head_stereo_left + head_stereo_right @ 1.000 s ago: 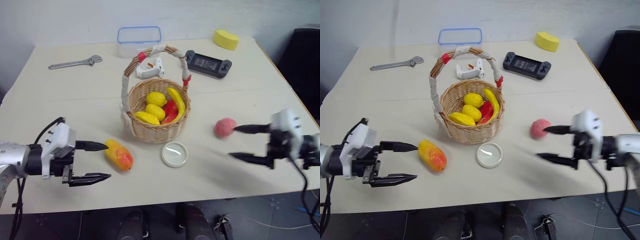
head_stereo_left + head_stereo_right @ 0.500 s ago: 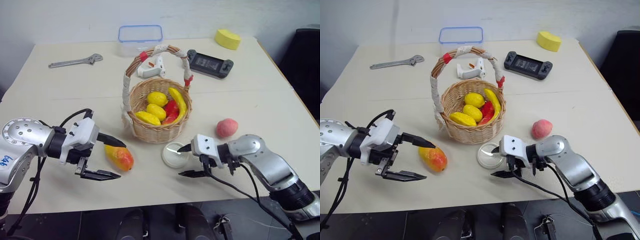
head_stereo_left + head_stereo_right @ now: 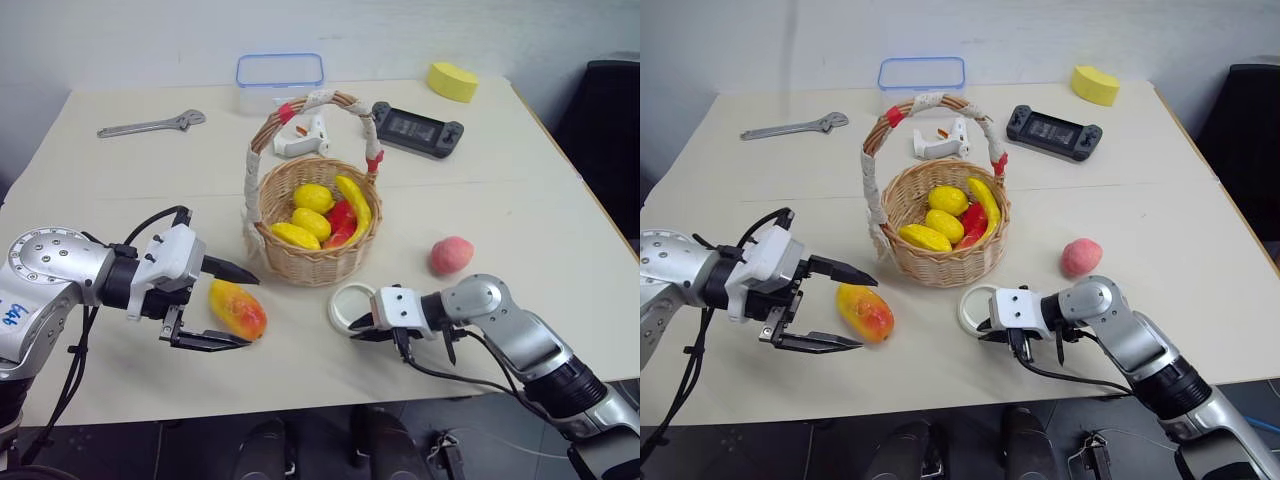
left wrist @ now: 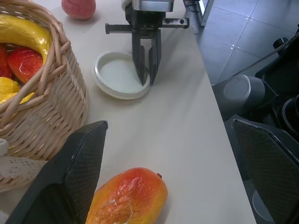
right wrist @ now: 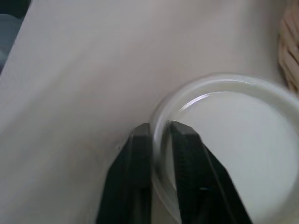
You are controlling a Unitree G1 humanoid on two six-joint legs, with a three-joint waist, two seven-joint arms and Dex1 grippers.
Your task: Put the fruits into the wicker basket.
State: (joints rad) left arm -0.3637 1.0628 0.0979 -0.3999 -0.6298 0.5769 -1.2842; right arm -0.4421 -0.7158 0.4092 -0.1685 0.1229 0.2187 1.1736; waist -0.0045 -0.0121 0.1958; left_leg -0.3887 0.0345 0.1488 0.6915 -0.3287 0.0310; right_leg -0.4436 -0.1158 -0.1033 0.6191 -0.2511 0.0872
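Note:
The mango [image 3: 238, 310], yellow-orange with a red blush, lies on the table in front of the wicker basket [image 3: 315, 262]. My left gripper [image 3: 252, 310] is open, held well above the mango [image 4: 128, 196] and not gripping it. The pinkish-red peach [image 3: 451, 256] sits alone on the table to the right of the basket. My right gripper [image 3: 358, 328] is low in front of the basket, shut on the rim of a round white lid [image 5: 224, 135].
The basket holds lemons [image 3: 313, 197], a banana and something red. Behind it lie a white handheld tool [image 3: 300, 140], a clear blue-rimmed box [image 3: 279, 75], a wrench [image 3: 150, 125], a black game console [image 3: 417, 128] and a yellow sponge [image 3: 452, 79]. The table's front edge is near both arms.
My right arm swung left and down from beside the peach to the white lid and shut on its rim. My left gripper edged right, bringing its open fingers well above the mango.

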